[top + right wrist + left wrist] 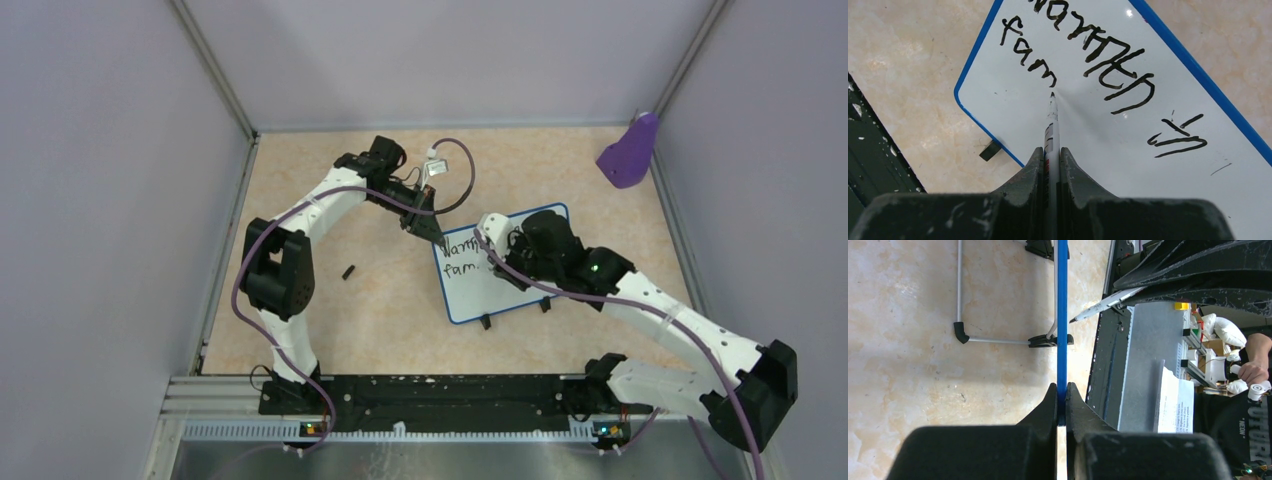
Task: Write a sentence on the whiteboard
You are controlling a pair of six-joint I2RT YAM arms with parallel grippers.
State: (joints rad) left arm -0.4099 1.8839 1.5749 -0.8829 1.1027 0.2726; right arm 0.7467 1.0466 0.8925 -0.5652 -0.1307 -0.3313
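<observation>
Top external view shows the whiteboard [495,290] propped up on its stand near the middle of the tabletop [380,300], a little toward 3 o'clock, with two small black feet [485,322] on its 6 o'clock edge. The left tool [425,222] is at the board's 11 o'clock corner. In the left wrist view the left tool [1061,387] has its two fingers pressed together on the thin blue rim [1062,315], so it is pinching the board by its edge. The right tool [497,240] is over the board's top part. In the right wrist view the right tool [1050,152] is squeezed tight on a thin marker [1051,120], and the tip looks to touch the white face just past "fam". The sentence [1088,50] is only part done. I think the board is light, thin and stiff, with a smooth, slippery face, so it could slide or tip when the marker pushes on it. The rim seems the best place to hold it, away from the wet ink. The marker looks light and round, so it may twist if pushed hard. A purple scoop [630,152] sits far off at 1 o'clock.
</observation>
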